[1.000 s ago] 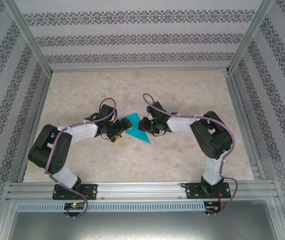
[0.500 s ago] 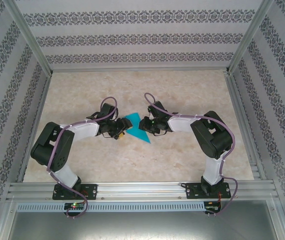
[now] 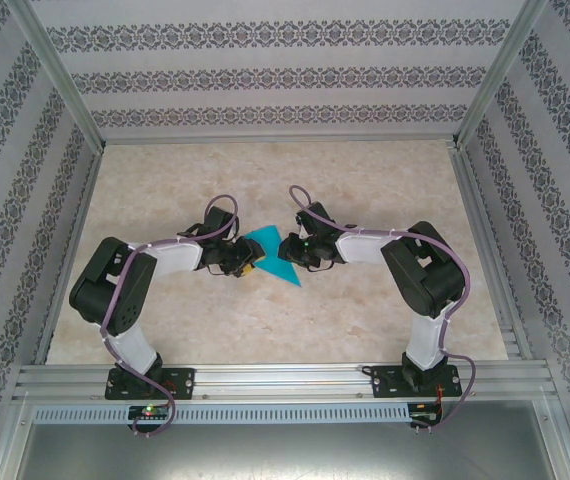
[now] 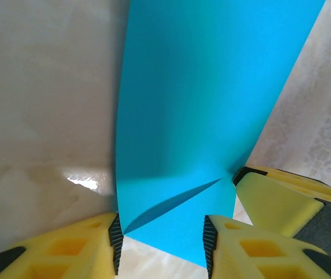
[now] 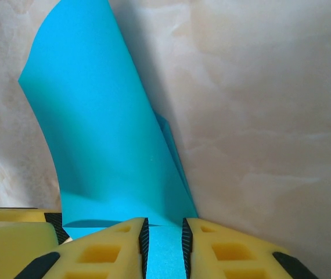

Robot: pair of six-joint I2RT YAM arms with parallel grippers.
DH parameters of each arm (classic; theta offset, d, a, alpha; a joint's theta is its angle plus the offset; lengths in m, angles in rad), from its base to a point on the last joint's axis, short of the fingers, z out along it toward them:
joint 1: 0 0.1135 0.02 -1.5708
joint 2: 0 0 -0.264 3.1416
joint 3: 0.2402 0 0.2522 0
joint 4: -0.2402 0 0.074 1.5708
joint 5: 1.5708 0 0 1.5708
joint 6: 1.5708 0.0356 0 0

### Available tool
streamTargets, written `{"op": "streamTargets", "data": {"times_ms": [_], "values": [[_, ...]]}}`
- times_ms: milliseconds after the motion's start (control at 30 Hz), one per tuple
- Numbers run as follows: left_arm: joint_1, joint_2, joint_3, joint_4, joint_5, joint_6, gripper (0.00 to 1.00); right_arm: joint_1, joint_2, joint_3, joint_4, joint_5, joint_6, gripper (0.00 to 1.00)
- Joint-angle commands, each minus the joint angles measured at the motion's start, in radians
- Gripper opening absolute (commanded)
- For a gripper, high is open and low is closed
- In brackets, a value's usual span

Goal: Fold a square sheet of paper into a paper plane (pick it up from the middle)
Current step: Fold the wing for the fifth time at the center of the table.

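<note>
Between both claws, paper [image 3: 270, 254] lifted, curled, barely creased. Right claw [image 5: 164, 241] part open over its edge; left claw [image 4: 161, 243] half-closed around paper, grip uncertain. Plane folds mostly left.

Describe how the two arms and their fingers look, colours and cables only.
Both arms have white links with black joints; a lilac cable loops along the left arm and the right arm. The fingers are yellow moulded blocks with square recesses and black ribbed pads; the right wrist view shows the same.
</note>
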Motion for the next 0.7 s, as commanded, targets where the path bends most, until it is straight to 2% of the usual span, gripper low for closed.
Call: {"op": "streamTargets", "data": {"times_ms": [0,200,667], "values": [[-0.013,0.020,0.026,0.040,0.017,-0.011,0.42,-0.006,0.034,-0.024,-0.054,0.013,0.002,0.24],[-0.012,0.039,0.015,0.117,0.075,-0.053,0.41,-0.006,0.037,-0.020,-0.057,0.014,0.003,0.24],[-0.011,0.025,-0.047,0.248,0.071,-0.102,0.37,-0.011,0.023,-0.028,-0.043,0.001,-0.005,0.26]]}}
